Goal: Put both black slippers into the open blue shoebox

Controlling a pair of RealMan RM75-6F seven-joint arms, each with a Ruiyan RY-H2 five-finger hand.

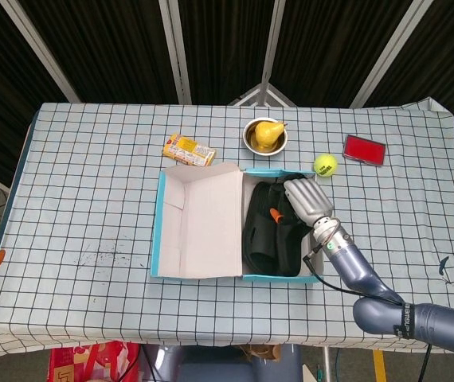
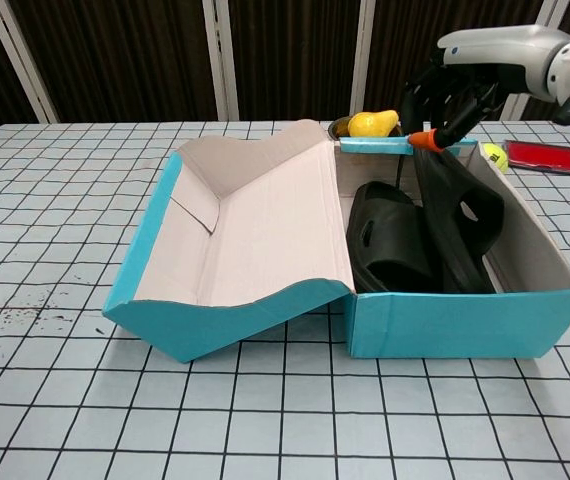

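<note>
- The blue shoebox sits open mid-counter, its lid folded out to the left.
- Both black slippers lie inside its right compartment; the right-hand one stands on edge, tilted against the other.
- The right hand hangs over the box's far right part, fingers curled downward just above the upright slipper; whether they touch it cannot be told, and it grips nothing visible.
- The left hand is partly in sight at the far left edge of the head view.
- Beyond the box: a bowl with a pear, a tennis ball, a red case, a snack packet.

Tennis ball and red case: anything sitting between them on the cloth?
Nothing. In the head view only bare checked tablecloth separates the tennis ball from the red case.
</note>
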